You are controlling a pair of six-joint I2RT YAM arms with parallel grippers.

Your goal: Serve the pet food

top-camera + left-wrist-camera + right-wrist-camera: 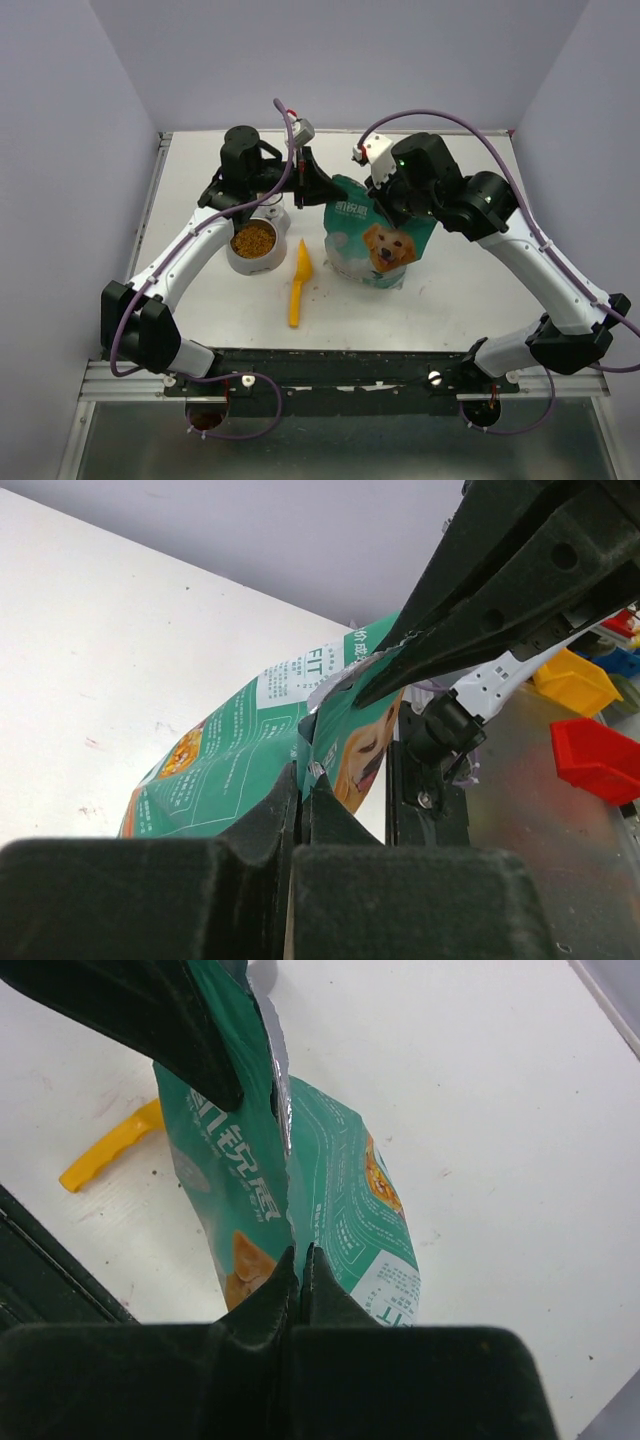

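The pet food (253,240) is brown kibble filling a white bowl (236,262) left of centre. A teal-and-white dog bag (375,240) stands upright at the table's middle. My left gripper (322,196) is shut on the bag's top left edge; in the left wrist view its fingertips (305,780) pinch the bag (230,750). My right gripper (383,205) is shut on the bag's top right edge; in the right wrist view its fingertips (298,1255) pinch the bag (340,1190). A yellow scoop (299,283) lies flat between bowl and bag, with its handle in the right wrist view (110,1147).
A few kibble crumbs lie near the scoop. Purple walls close the table on the left, back and right. The dark front rail (340,365) runs along the near edge. Red (595,760) and yellow (575,680) bins sit beyond the table.
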